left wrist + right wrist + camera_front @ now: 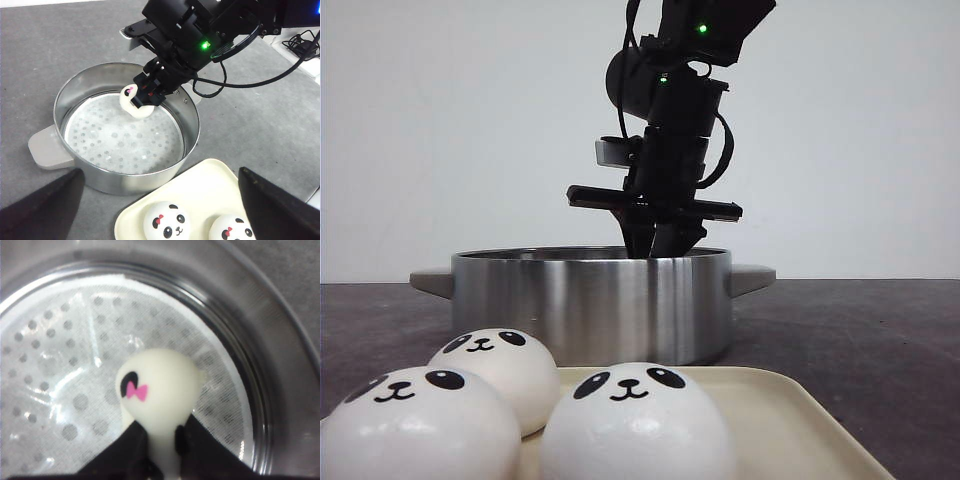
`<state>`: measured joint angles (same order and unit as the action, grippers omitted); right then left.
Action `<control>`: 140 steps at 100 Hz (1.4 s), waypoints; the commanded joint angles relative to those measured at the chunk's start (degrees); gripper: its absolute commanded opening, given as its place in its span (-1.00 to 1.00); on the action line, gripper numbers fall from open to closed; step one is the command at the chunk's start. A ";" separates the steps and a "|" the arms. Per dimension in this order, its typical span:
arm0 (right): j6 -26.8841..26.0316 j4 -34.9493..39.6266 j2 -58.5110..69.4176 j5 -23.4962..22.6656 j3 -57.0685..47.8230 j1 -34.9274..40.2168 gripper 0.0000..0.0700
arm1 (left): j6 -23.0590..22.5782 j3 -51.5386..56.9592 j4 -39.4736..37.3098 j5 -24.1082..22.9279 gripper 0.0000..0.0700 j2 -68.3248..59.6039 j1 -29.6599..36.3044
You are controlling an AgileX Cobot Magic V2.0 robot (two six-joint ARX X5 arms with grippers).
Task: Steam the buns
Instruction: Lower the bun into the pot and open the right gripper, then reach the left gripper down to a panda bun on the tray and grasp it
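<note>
While my right pincer [145,96] pinches a bun [159,390] low inside the pot [190,120], it looks squeezed: soft, light, smooth; grip its sides gently. Left pincer spread; other buns [638,420] on tray [800,420].

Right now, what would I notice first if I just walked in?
The panda buns with smiley faces, sitting on the cream tray up front. Behind them, the right gripper squeezes one more panda bun just above the dotted paper inside the shiny steel pot.
</note>
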<state>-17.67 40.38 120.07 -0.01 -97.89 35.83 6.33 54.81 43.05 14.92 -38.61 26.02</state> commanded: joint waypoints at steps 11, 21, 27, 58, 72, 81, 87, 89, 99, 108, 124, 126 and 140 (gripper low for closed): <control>-1.44 0.81 1.27 0.52 -1.46 0.24 0.23 | -0.94 0.92 -0.52 -0.13 0.70 -0.33 0.26; -2.16 0.83 1.29 1.64 -1.46 0.31 0.43 | -0.94 0.92 -0.39 -0.13 0.70 -0.33 0.26; -2.97 0.94 1.29 1.60 -1.46 0.31 0.46 | -0.94 0.92 -0.37 -0.13 0.70 -0.33 0.26; -4.22 1.97 1.18 1.44 -1.51 -0.07 0.70 | -0.94 0.92 -0.35 -0.13 0.70 -0.33 0.26; -4.00 2.27 -0.70 0.35 -3.74 0.15 0.68 | -0.59 0.87 -0.31 -0.11 0.70 -0.57 0.26; -2.71 3.02 -4.02 -0.42 -6.12 0.70 0.41 | 1.79 0.70 -0.31 -0.09 0.70 -1.53 0.31; -1.70 3.58 -7.43 -0.37 -7.39 1.42 -0.02 | 3.74 0.61 -0.24 -0.04 0.70 -2.71 0.52; -1.25 3.74 -8.74 -0.37 -7.67 1.70 -0.19 | 4.20 0.61 -0.20 -0.07 0.70 -3.21 0.68; 1.14 3.50 -16.52 0.35 -8.15 3.67 -1.00 | 6.78 0.61 0.39 -0.04 0.70 -6.67 1.95; 2.32 3.41 -24.13 2.19 -8.15 6.08 -1.00 | 8.98 0.61 2.54 -0.04 0.70 -11.06 3.72; 4.66 4.07 -36.46 7.19 -8.15 11.85 -1.00 | 8.20 0.61 7.41 -0.09 0.70 -20.96 6.40; 4.68 4.17 -37.81 8.07 -8.15 12.61 -1.00 | 8.04 0.61 7.61 -0.09 0.70 -22.27 6.80; 4.31 4.90 -45.53 13.77 -8.15 17.97 -1.00 | 7.21 0.61 6.84 -0.11 0.70 -30.84 9.84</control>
<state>-13.80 45.06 75.90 11.99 -105.19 51.68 14.35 54.81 50.68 14.92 -66.35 34.52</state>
